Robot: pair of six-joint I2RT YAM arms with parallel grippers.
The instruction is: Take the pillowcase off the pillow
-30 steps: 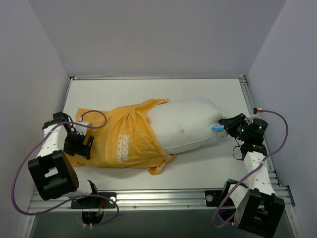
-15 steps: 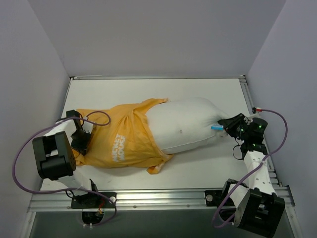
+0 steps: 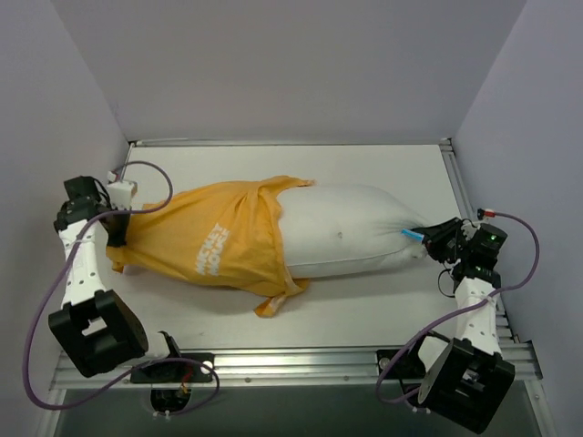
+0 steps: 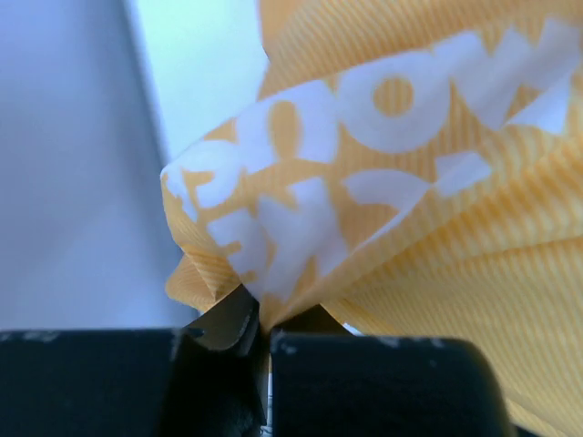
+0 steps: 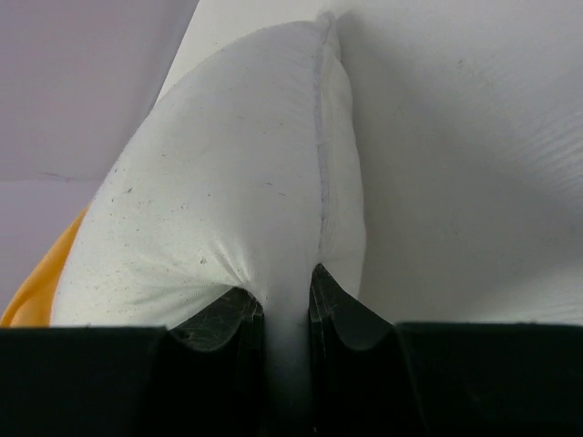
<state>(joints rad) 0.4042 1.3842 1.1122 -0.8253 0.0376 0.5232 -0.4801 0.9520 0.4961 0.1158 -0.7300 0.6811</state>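
Note:
The orange-yellow pillowcase (image 3: 205, 241) with white lettering covers the left half of the white pillow (image 3: 351, 238), which lies across the table. My left gripper (image 3: 118, 238) is shut on the pillowcase's left end; in the left wrist view a fold of the pillowcase (image 4: 364, 182) is pinched between the jaws of the left gripper (image 4: 264, 319). My right gripper (image 3: 435, 238) is shut on the pillow's right corner, beside a small blue tag (image 3: 412, 233). In the right wrist view the pillow (image 5: 228, 200) bunches into the closed right gripper (image 5: 287, 309).
The white tabletop (image 3: 383, 314) is fenced by grey walls on the left, back and right, with a metal rail (image 3: 301, 362) along the near edge. Purple cables (image 3: 36, 309) loop off both arms.
My left gripper closed on the pillowcase's left end and pulled it left and back, stretching the cover. The right gripper drew the pillow's corner a little to the right.

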